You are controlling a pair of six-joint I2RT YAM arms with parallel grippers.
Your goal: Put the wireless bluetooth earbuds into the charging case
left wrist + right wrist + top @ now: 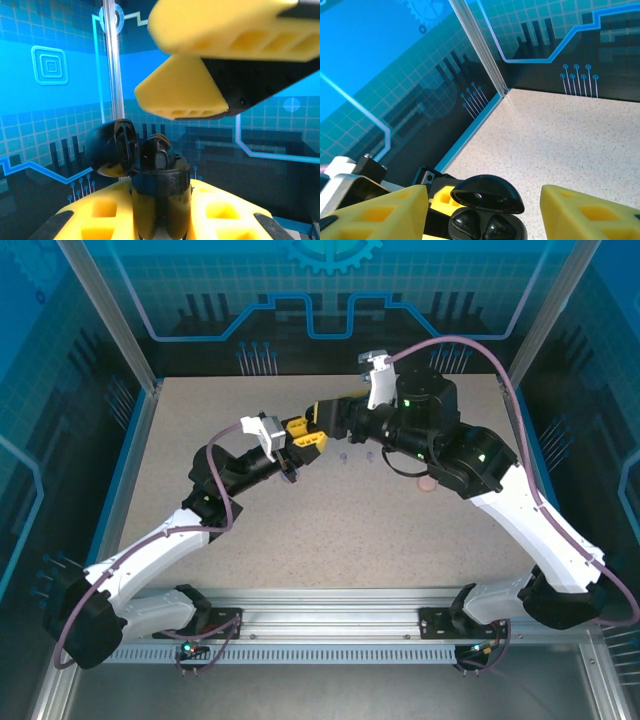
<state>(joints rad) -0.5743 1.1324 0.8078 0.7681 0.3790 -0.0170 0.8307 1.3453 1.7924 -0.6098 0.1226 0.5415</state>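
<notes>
One small pale pink thing lies on the bench, nearer the arm bases than the black charging case and well to its right; whether it is an earbud or a case cannot be told. The case itself is gripped upright by its body in the fingers of the left gripper, with the lid tipped back and left free. Two black earbuds are seen seated inside it. Two lavender earbuds lie loose on the bench just to the right of the case. Just above and beyond the case, the right gripper is held with its fingers wide apart and nothing between them.

The earbuds are judged to be very light, hard and glossy, so a slip or a flick out of the fingers is to be expected. Each is best taken across its rounded head with a narrow, gentle pinch, the stem being left free to drop into its well. The hinge of the lid is judged the weakest part and is better not pressed.
</notes>
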